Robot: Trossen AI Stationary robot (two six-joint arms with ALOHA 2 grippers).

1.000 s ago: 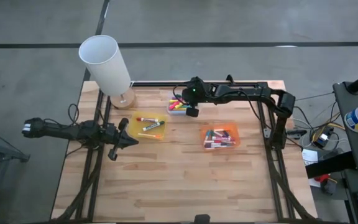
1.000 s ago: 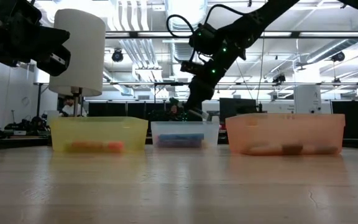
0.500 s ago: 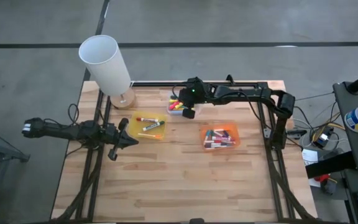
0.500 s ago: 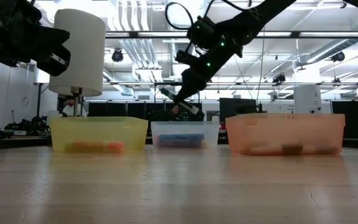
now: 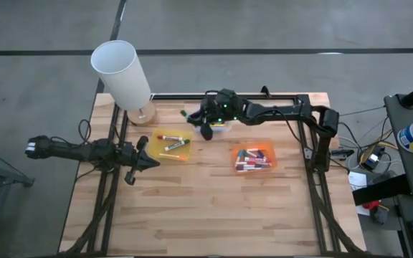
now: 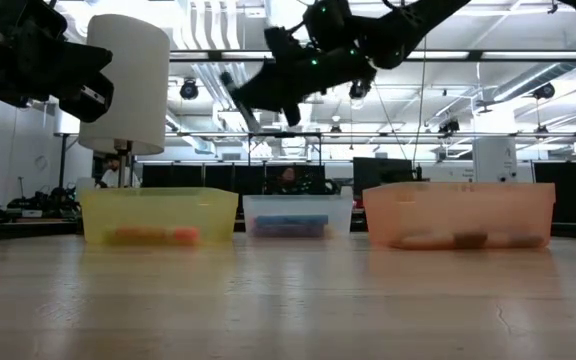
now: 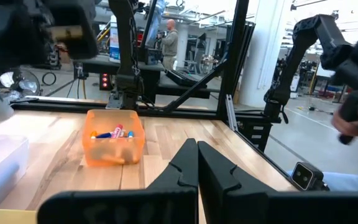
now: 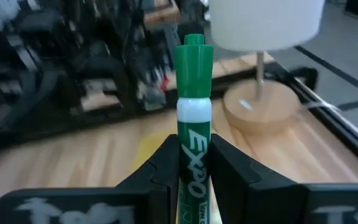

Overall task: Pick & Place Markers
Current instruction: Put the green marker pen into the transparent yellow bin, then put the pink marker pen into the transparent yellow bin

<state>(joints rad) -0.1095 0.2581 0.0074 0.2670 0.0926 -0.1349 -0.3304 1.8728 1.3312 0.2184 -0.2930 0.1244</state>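
note the right gripper (image 8: 191,168) pinching a green-capped marker (image 8: 193,118) mid-barrel, aloft between clear tray (image 5: 217,127) and yellow tray (image 5: 171,145); judge it light, stiff, slick, so keep your grip central; left gripper (image 7: 197,163) waits pressed shut.

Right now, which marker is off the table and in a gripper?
The green-capped marker, clamped between the right gripper's fingers above the trays; every other marker lies in a tray.

One brand name is readable.
"EXPO" runs in white letters along the green barrel of the green-capped marker (image 8: 193,143), seen in the right wrist view.
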